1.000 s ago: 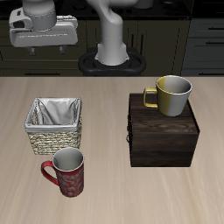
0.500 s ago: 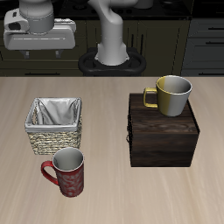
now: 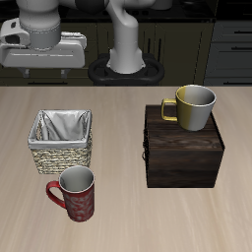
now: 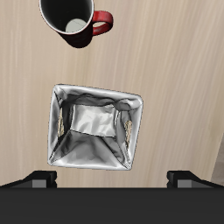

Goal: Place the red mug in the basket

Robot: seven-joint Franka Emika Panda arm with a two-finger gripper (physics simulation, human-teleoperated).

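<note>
The red mug [image 3: 75, 193] stands upright near the table's front edge, just in front of the basket [image 3: 61, 141]. It is dark red with a pale speckled pattern and a loop handle. The tan wicker basket has a grey-white cloth lining and nothing in it. My gripper [image 3: 44, 61] hangs high above the table behind the basket, open and empty. In the wrist view the basket [image 4: 94, 128] lies below the gripper [image 4: 112, 179], and the mug [image 4: 70, 21] is beyond it with its handle pointing sideways. Both fingertips [image 4: 42, 179] stand wide apart.
A dark wooden box [image 3: 183, 146] stands beside the basket, with a yellow-handled grey mug [image 3: 192, 106] on top of it. The robot's base [image 3: 123, 67] is at the table's back.
The gripper has shifted slightly sideways and come a little lower above the back of the table. The mug and the basket have not moved.
</note>
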